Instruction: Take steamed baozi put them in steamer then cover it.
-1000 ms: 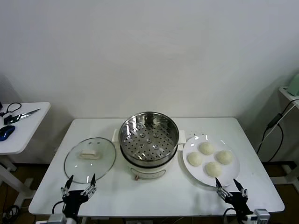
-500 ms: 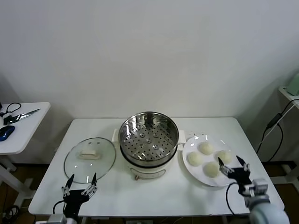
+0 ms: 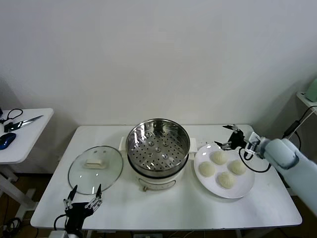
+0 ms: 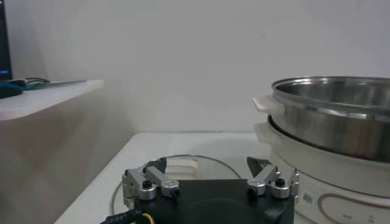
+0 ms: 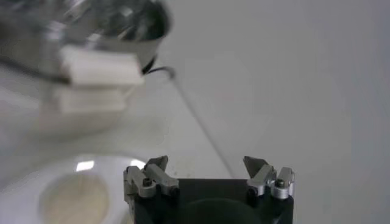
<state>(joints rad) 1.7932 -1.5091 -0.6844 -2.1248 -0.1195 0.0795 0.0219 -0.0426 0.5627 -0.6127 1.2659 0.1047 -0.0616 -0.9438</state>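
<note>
While all four cream-white domed baozi (image 3: 223, 167) lie on the flat white plate (image 3: 246, 189), right of the empty shiny steel steamer (image 3: 158, 147), picking the first is the step in hand. Right tool (image 3: 232, 138) hovers released at the plate's far edge; it must descend over a bun. Left tool (image 3: 83, 200) waits released near the clear glass cover (image 3: 95, 168).
</note>
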